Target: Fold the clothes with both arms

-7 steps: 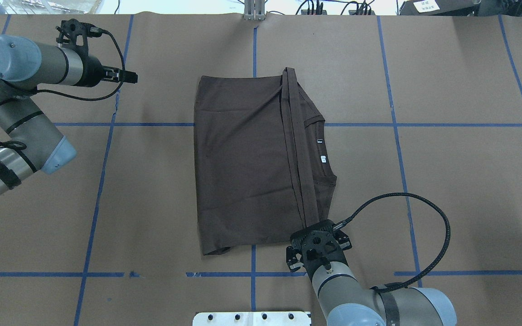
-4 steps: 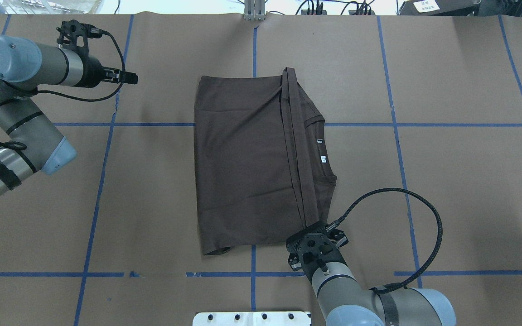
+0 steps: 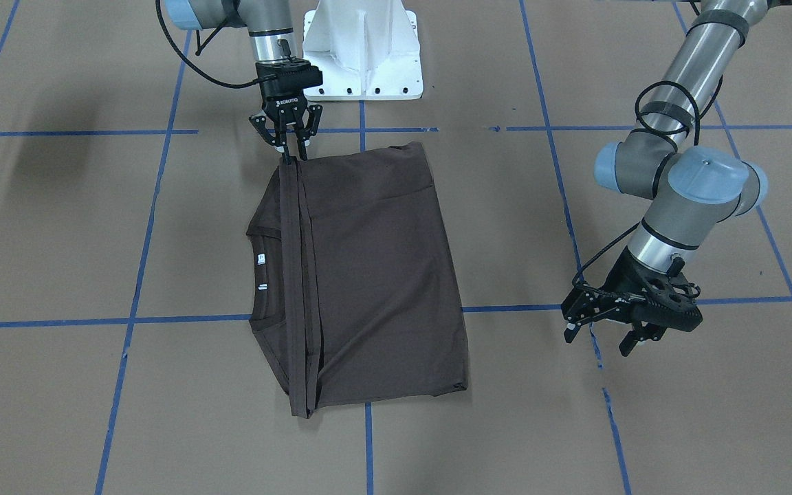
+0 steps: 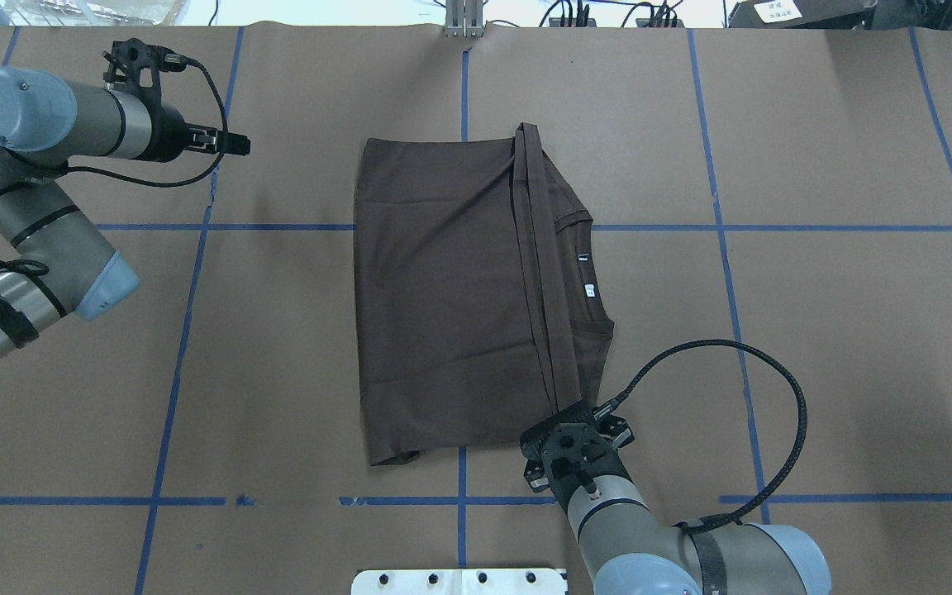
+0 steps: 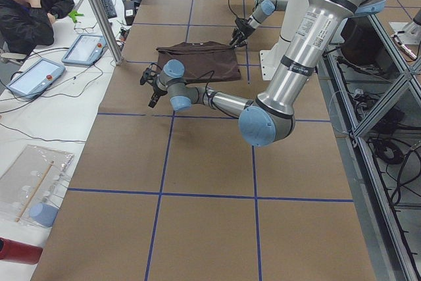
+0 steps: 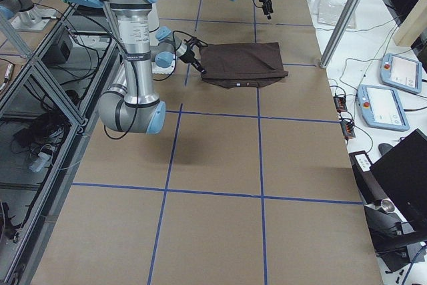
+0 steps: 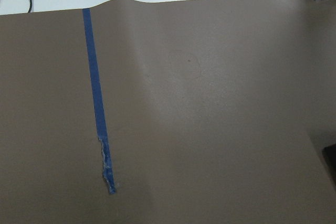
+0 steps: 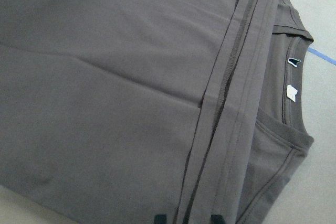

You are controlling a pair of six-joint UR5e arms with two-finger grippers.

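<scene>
Dark brown-grey knit: one short-sleeved T-shirt (image 3: 375, 275), folded to a rough rectangle and lying flat on the counter (image 3: 643, 426), just out from the white base pedestal (image 3: 361, 48). A doubled hem band (image 8: 226, 93) runs straight across it, from the corner nearest the pedestal to the far edge. The ribbed collar (image 3: 258, 275) and two small pale labels show beside the band, on the robot's right.

Right gripper (image 3: 294, 158): between the pedestal and the shirt, pointing down at the shirt's pedestal-side corner. Fingers (image 8: 160, 217) are narrowly apart, tips on the cloth either side of the hem band, which lies flat between them, unpinched.

Left gripper (image 3: 596, 344): far out from the pedestal on the robot's left, well apart from the shirt, above bare counter beside a blue tape line (image 7: 97, 108). Fingers are spread wide and hold nothing.

Counter cover: brown paper, gridded with blue tape.

Person (image 5: 29, 11): seated beyond the counter's far edge from the pedestal.
</scene>
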